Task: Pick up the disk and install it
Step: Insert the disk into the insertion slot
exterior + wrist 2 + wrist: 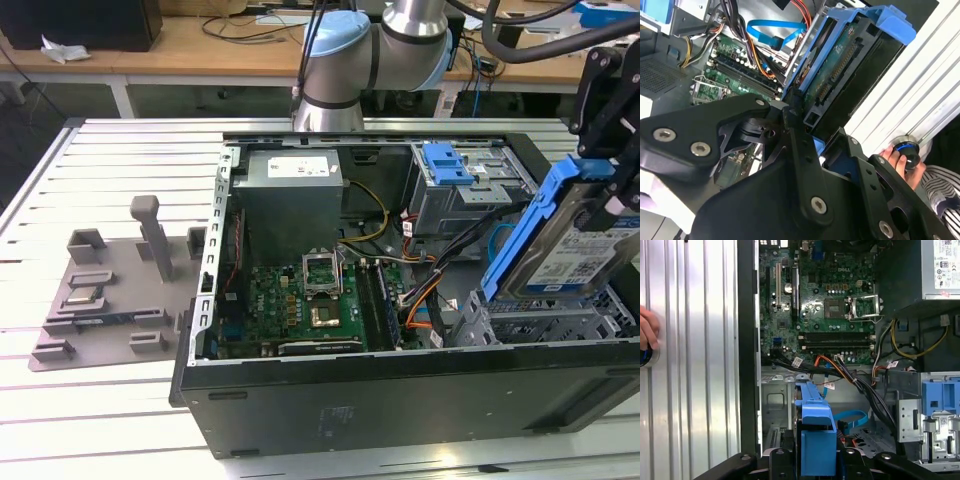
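The pincer [600, 215] is clamped on the disk [565, 240], holding it tilted above the drive cage [540, 320] at the open computer case's [400, 400] corner. Pickup looks done; the disk is not yet seated, so installation remains.

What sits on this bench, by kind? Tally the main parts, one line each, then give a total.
computer case: 1
power-supply box: 1
motherboard: 1
blue latch: 1
disk, held by the gripper: 1
grey fixture plate: 1
Total: 6
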You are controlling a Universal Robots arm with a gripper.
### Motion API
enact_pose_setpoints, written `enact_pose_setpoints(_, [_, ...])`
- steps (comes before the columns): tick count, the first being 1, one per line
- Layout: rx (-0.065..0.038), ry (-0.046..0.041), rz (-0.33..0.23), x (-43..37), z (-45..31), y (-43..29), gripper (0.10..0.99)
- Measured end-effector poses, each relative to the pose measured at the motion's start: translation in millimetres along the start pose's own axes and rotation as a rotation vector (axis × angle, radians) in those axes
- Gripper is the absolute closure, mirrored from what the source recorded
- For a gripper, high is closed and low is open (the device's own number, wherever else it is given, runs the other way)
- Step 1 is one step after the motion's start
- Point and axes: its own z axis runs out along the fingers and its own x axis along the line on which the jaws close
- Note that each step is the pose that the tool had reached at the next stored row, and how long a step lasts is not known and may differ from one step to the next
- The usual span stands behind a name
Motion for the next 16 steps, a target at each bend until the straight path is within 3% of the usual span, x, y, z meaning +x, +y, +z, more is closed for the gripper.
enact_pose_setpoints(6, [-0.001, 0.0114, -0.027, 0.1, 4.2, -0.2, 0.718])
enact_pose_setpoints(12, [-0.001, 0.0122, -0.029, 0.3, 10.2, -0.5, 0.718])
enact_pose_setpoints(16, [-0.001, 0.0122, -0.029, 0.7, 20.5, -0.7, 0.718])
